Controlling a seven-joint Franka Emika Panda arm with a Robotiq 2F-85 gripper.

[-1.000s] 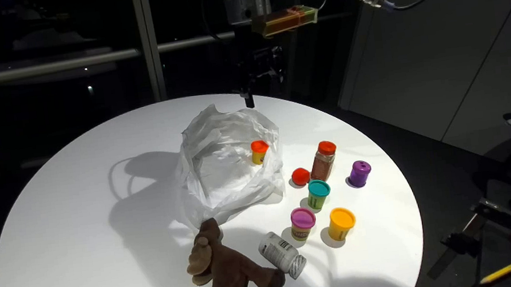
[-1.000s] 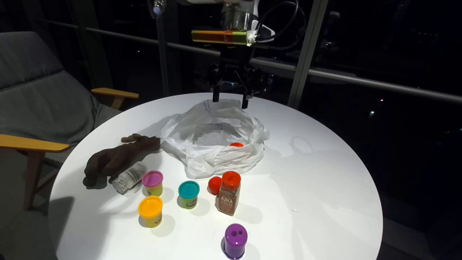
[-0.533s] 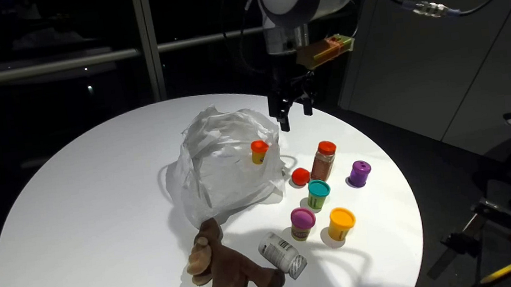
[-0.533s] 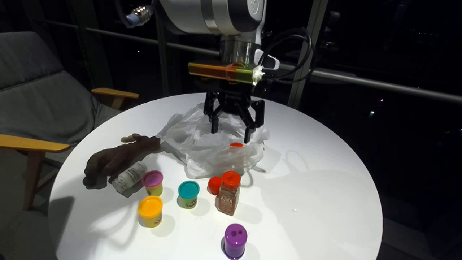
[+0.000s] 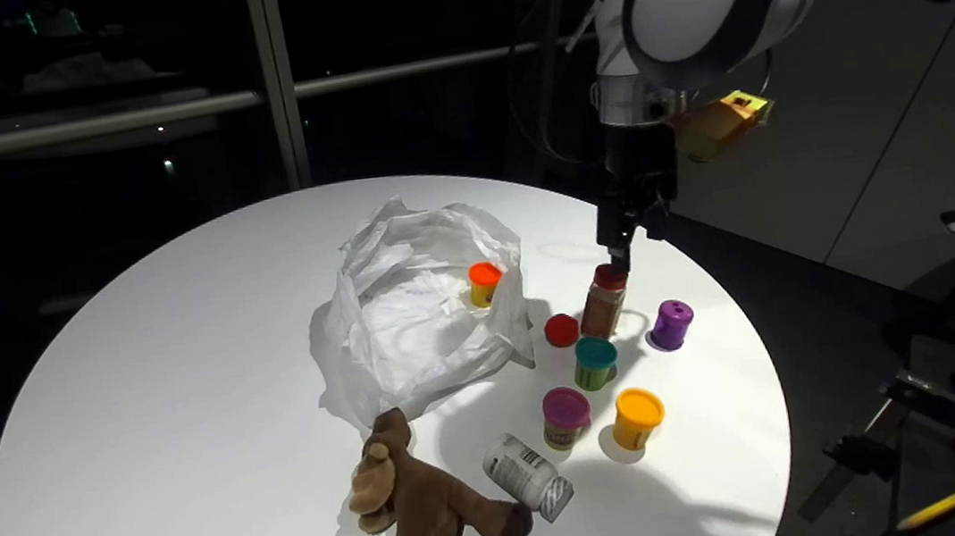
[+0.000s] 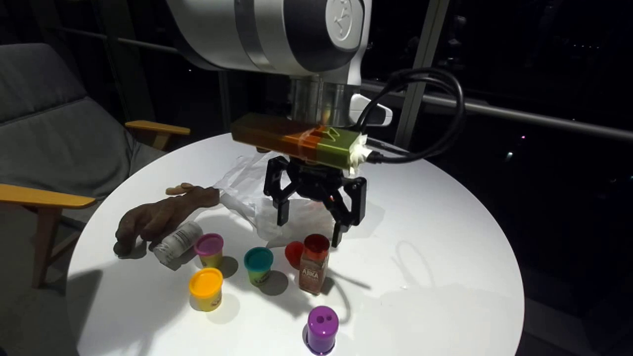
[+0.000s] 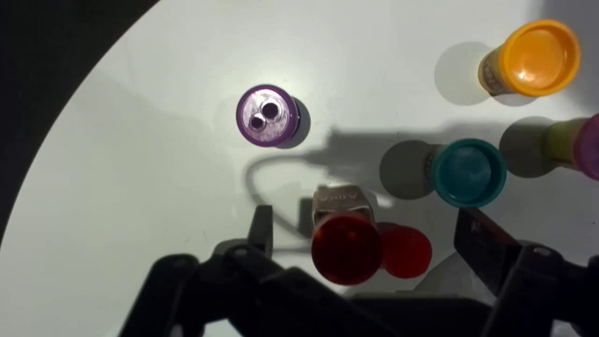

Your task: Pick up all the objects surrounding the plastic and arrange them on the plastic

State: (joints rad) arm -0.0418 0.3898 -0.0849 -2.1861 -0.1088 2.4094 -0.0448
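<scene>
Hovering with its fingers spread apart, your gripper (image 6: 309,234) is close to the top of the red-capped jar (image 6: 312,274), which stands upright on the white table (image 5: 161,412); whether they touch, you cannot tell. In the wrist view, you see the jar and a red round item (image 7: 406,252) side by side between the fingers. The plastic bag (image 5: 454,373) sits open near both, with a red-lidded tub (image 5: 484,287) inside.

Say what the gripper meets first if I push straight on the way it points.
Most likely the red lid of the jar: in the wrist view it shows between the open jaws of the gripper, though how far below it sits is unclear.
</scene>
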